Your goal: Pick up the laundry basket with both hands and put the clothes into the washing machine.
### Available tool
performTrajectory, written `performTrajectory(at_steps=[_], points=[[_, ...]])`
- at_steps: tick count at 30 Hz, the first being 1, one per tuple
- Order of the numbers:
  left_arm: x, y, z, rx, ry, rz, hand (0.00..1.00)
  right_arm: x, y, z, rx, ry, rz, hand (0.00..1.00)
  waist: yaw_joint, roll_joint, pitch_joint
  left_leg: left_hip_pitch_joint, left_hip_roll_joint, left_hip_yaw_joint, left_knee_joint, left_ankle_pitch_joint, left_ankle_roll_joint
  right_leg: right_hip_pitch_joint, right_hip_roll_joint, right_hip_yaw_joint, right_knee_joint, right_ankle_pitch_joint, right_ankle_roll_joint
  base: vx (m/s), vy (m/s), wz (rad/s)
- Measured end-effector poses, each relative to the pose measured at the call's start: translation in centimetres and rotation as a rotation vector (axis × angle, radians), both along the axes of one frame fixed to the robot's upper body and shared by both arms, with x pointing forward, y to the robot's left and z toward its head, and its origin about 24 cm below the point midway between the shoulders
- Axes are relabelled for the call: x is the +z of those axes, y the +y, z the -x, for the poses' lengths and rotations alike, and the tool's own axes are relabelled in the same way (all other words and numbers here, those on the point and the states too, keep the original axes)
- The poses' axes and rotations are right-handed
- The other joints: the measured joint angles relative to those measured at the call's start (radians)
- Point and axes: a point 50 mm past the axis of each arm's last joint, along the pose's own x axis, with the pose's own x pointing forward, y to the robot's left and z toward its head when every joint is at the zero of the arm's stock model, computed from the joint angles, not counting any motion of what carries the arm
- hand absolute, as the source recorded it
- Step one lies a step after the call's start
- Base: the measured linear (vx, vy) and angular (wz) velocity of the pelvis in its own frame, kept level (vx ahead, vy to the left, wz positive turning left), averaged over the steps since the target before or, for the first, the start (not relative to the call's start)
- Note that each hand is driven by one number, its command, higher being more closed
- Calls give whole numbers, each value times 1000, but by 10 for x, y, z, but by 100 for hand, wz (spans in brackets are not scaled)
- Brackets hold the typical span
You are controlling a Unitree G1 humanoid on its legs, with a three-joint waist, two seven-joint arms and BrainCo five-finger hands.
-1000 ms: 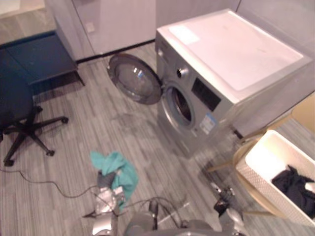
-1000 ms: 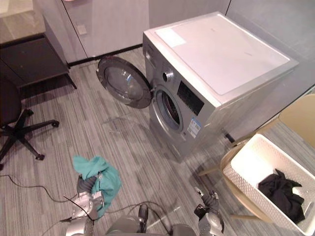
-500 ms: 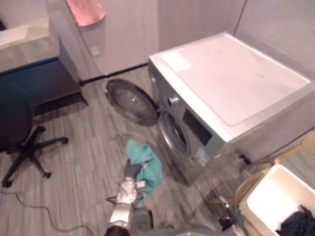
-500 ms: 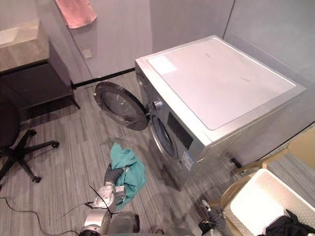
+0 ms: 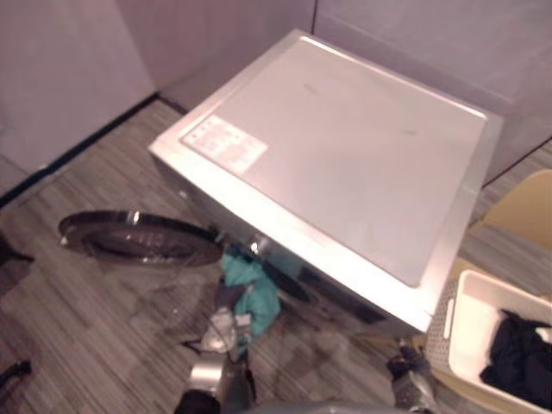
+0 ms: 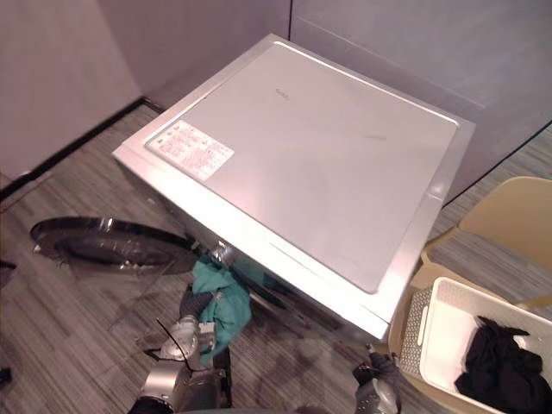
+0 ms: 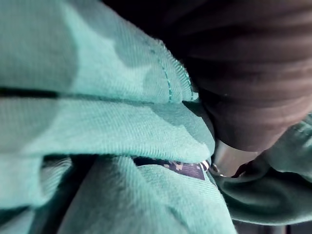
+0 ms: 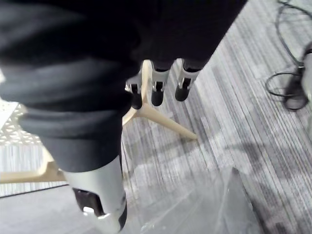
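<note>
Left arm (image 6: pixel 172 378) comes in from the lower left and reaches forward. The left hand (image 6: pixel 193 307) is out ahead at a low height, dark wrist cover showing, and its front end is buried in a green cloth (image 6: pixel 220 297) (so can't tell what the grip looks like). Right arm (image 6: pixel 376 402) sits low at the lower right, with the right hand (image 6: pixel 374 378) hanging down. Its fingers (image 8: pixel 157 87) are loose and nearly straight, thumb (image 8: pixel 105 180) apart, and it's empty.
</note>
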Motion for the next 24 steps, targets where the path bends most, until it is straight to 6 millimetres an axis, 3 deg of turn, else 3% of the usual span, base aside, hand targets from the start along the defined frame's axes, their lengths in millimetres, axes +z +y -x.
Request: performTrajectory(at_steps=[2, 4, 5, 6, 8, 9, 10, 12, 13, 15, 17, 21, 24], points=[[-11, 11, 4, 32, 59, -17, 100, -2, -1, 8, -9, 16, -2, 0, -12, 31, 15, 49, 3, 19, 1, -13, 17, -46, -29, -105, -78, 57, -44, 149, 151, -57], [-14, 20, 8, 71, 79, -22, 100, -8, 3, 23, -6, 54, -13, 0, -28, 20, 16, 69, -16, -9, 18, -23, 12, -82, 6, -113, -142, 158, -30, 158, 19, 30], [-14, 27, 9, 94, 80, -29, 100, -12, 6, 36, -4, 85, -28, 0, -42, -19, 16, 69, -64, -61, 74, -75, -10, -105, 31, -121, -140, 350, -30, 118, -10, 56], [-17, 31, 13, 114, 93, -24, 100, -13, 4, 40, -2, 93, -25, 0, -39, -20, 13, 70, -67, -89, 102, -114, -19, -113, 21, -180, -97, 304, -89, 160, -24, 20], [-22, 30, 22, 159, 116, 10, 100, -9, -1, 30, 9, 57, -10, 0, -23, -11, 7, 51, -63, -158, 165, -154, -7, -92, 33, -164, -137, 312, -111, 161, -28, -74], [-25, 32, 26, 172, 128, 12, 100, -7, -3, 26, 16, 32, -2, 0, 0, -12, 7, 57, -70, -179, 161, -192, 21, -75, 38, -135, -185, 322, -118, 85, 23, -121], [-28, 31, 32, 175, 141, 19, 100, -5, -6, 22, 16, 17, 12, 0, 19, -5, 2, 73, -78, -227, 145, -238, 27, -69, 46, -101, -224, 322, -118, 31, 67, -114], [-29, 31, 33, 172, 145, 20, 100, -3, -8, 17, 22, 5, 18, 0, 22, -9, 2, 74, -82, -235, 135, -259, -1, -68, 54, -76, -280, 343, -109, -9, 90, -74], [-28, 31, 32, 171, 142, 20, 100, -2, -9, 16, 23, -2, 24, 0, 21, -9, 2, 67, -88, -232, 135, -255, -3, -59, 48, -64, -338, 396, -104, -69, 102, -50], [-29, 32, 35, 168, 148, 17, 100, -1, -10, 17, 23, -2, 29, 0, 19, -22, -5, 77, -116, -204, 123, -246, 4, -17, 9, -57, -435, 443, -93, -90, 115, -29], [-30, 30, 36, 143, 151, 20, 100, 1, -13, 19, 30, -5, 48, 0, 10, -22, -5, 94, -142, -199, 104, -231, 17, 6, -21, -61, -467, 455, -83, -69, 92, 2], [-30, 28, 39, 101, 148, 15, 100, 1, -14, 19, 55, 3, 64, 0, 8, -8, 3, 100, -160, -216, 127, -224, 23, 24, -39, -80, -447, 450, -78, -76, 50, 20], [-19, 24, 38, 101, 92, 34, 100, 0, -15, 24, 54, 12, 69, 0, 12, 1, 13, 83, -144, -240, 197, -252, 19, -14, -43, -113, -289, 367, -76, -77, -11, 35]])
